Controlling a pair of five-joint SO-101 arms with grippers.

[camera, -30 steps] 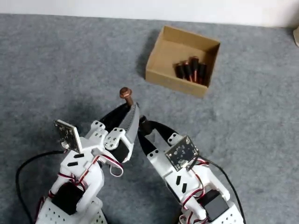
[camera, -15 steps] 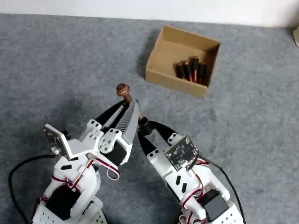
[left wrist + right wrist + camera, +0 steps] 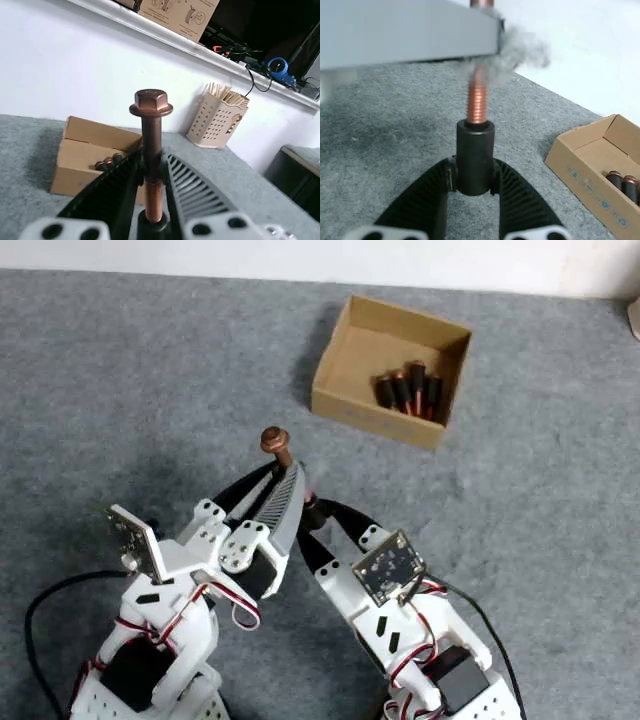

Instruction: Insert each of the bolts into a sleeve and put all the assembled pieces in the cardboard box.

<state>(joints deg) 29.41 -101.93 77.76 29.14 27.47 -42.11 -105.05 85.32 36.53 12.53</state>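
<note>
My left gripper [image 3: 151,170] is shut on a copper bolt [image 3: 151,135], held with its hex head up. The bolt's threaded tip [image 3: 478,107] enters the top of a black sleeve [image 3: 475,157], which my right gripper [image 3: 474,182] is shut on. In the high view the bolt head [image 3: 276,441] stands above the two grippers, which meet near the table's middle, and the sleeve [image 3: 311,512] sits just below it. The cardboard box [image 3: 390,370] stands at the back and holds several assembled bolt-and-sleeve pieces [image 3: 410,390].
The grey carpet [image 3: 150,390] spreads around both arms. A perforated beige holder with sticks [image 3: 218,120] stands by the white wall behind the box.
The left arm shifted slightly, carrying the bolt a little left and back, then right again over the sleeve. The right arm has kept still.
</note>
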